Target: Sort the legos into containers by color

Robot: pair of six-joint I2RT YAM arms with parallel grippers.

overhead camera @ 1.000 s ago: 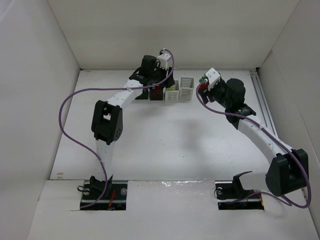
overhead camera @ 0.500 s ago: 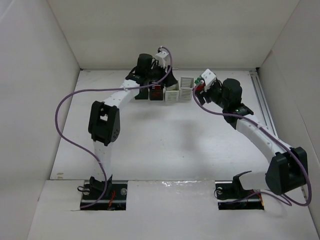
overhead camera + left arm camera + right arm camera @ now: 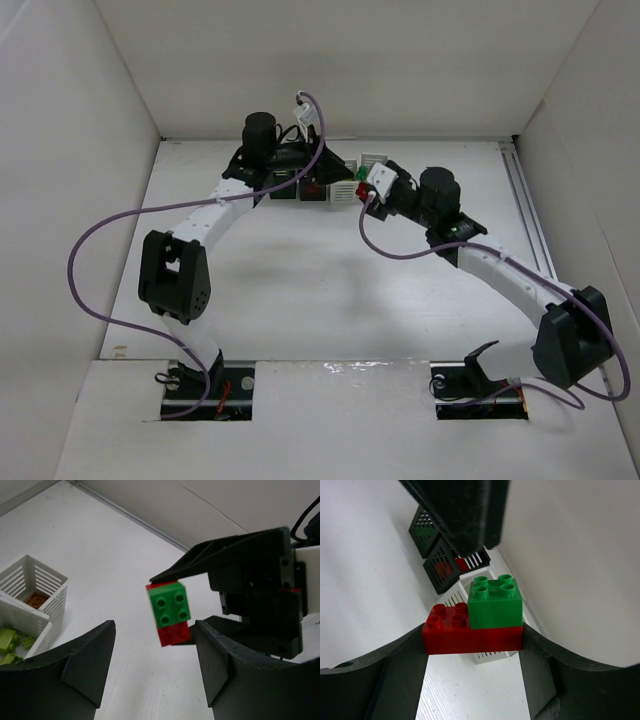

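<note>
Top external view first: compared with a second ago, the right gripper [image 3: 363,184] has shifted a little left. It now hangs just beside the white baskets [image 3: 346,190], clamped on the red-and-green lego stack [image 3: 479,622]. That's a green brick sitting on a longer red one, up in the air and not in any basket. The left arm [image 3: 205,208] has shifted too, its elbow moving out toward the left wall. The left gripper [image 3: 152,672] has spread its jaws wider with nothing between them, and from its wrist cam the stack floats right in front. One white basket holds an orange-brown brick [image 3: 35,598], the next has yellow-green bricks [image 3: 9,637]. The black baskets [image 3: 442,562] show red and green inside. Everything sits on a plain white table [image 3: 330,290] boxed in by white walls [image 3: 330,60].
</note>
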